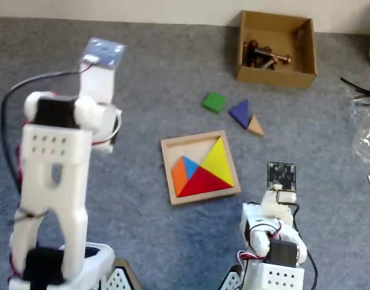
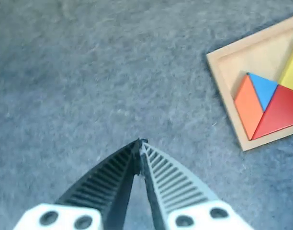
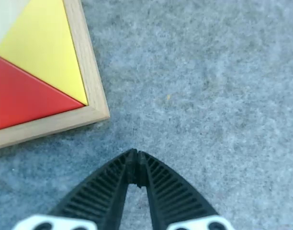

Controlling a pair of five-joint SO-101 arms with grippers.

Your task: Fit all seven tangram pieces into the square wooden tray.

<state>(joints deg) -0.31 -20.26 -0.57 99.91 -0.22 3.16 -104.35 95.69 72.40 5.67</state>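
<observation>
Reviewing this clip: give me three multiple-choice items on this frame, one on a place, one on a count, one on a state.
1. Where is the green square?
A. in the tray
B. on the grey mat, outside the tray
C. held by an end effector

2. How many pieces lie in the tray?
A. two
B. four
C. seven

3. The left end effector is:
A. shut and empty
B. open over the tray
C. shut on a piece

Answers:
1 B: it lies on the mat beyond the tray's rim.
2 B: orange, blue, red and yellow lie inside.
3 A: its jaws meet over bare mat.
</observation>
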